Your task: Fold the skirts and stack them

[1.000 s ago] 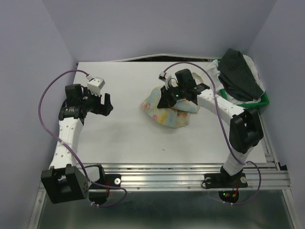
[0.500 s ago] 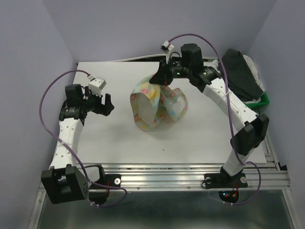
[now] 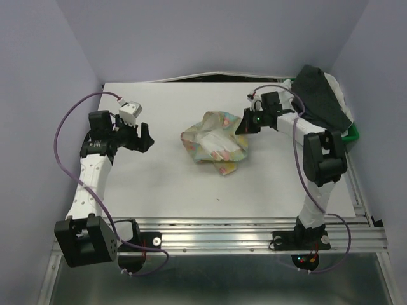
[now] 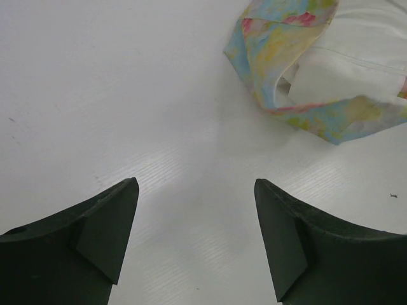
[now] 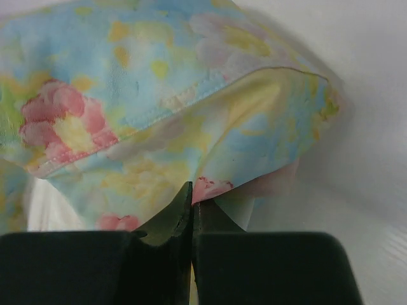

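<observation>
Laying out the floral skirt (image 3: 213, 143) for folding, by the look of it; no fold made yet. Crumpled in a loose heap mid-tabletop (image 3: 159, 184), with hem and pale lining turned up. Pinched at its right edge by the right end effector (image 3: 245, 124), clamped fully shut on a bit of hem. Nothing in the left end effector (image 3: 144, 136): spread wide, well above bare tabletop, apart from the cloth on its left side and pointed toward it. Heaped at far right on the tray (image 3: 353, 133): the dark skirt (image 3: 321, 101) lying on the white skirt (image 3: 336, 82), neither one folded. Early in the task, then, with one garment in hand and two waiting.

Next, probably: bring the left end effector across to a free edge of the hem, close on it, then draw the cloth taut and flat between both before any fold. Calls for catching a single layer, not a bunch, and for keeping the right-hand pinch firm meanwhile.
</observation>
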Robot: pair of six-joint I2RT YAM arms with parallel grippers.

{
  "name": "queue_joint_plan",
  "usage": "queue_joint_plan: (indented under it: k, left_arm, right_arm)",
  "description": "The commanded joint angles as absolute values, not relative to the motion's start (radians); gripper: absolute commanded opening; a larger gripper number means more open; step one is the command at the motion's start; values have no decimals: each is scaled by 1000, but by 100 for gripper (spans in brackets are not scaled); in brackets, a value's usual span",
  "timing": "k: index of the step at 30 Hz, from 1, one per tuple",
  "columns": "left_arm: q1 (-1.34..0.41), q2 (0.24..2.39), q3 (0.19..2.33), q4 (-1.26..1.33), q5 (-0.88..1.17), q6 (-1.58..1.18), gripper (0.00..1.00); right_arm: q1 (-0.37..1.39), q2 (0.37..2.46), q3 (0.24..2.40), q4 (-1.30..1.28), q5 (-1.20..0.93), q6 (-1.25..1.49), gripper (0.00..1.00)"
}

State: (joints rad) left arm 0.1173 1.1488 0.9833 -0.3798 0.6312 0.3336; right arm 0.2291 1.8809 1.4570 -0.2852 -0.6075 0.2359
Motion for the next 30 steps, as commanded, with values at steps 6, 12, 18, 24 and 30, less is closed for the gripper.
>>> queue_joint_plan:
  k: [6,12,18,24,30]
  left_arm:
    - [35,1190,911,-298,617,443,85]
    - [-29,1224,919,-275,707,748,85]
    - [-225,1317,1026,-285,628,1040,85]
    - [-416,1436,1112,-235,554,1051,84]
    - [-523,1552,1170,-199,540,1023,82]
  right_arm:
    - [225,1977,1394,-270,-558,244,1]
    - [216,1963,1397,-288,-563,189,3]
    - [216,1963,1427,-348,-586,172,8]
    - [216,1944,1419,-364,-577,166,15]
    - [216,1934,1423,-374,-574,166,17]
